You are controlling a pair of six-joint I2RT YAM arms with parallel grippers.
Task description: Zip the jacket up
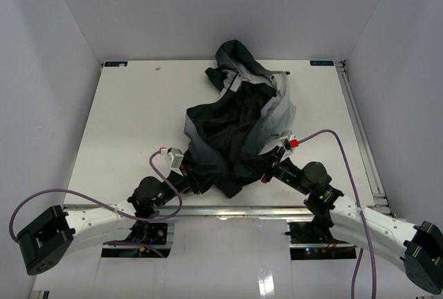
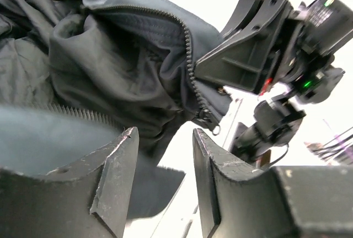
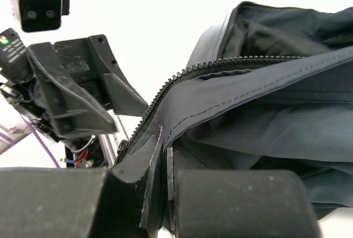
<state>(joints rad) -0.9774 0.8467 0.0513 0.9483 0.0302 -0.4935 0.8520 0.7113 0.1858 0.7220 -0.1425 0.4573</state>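
One jacket (image 1: 242, 129) lies bunched on the table (image 1: 131, 119), from the middle toward the far edge. Its zipper (image 2: 190, 67) gapes, so by the look zipping is all left to do. There are two grippers at the near hem. The right gripper (image 3: 165, 158) is clamped on the jacket's edge, and the left gripper (image 2: 164, 139) is spread and empty.

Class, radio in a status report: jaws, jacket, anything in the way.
Left gripper: jaws open, empty. Right gripper: jaws shut on jacket edge. Zipper undone. No obstruction seen.
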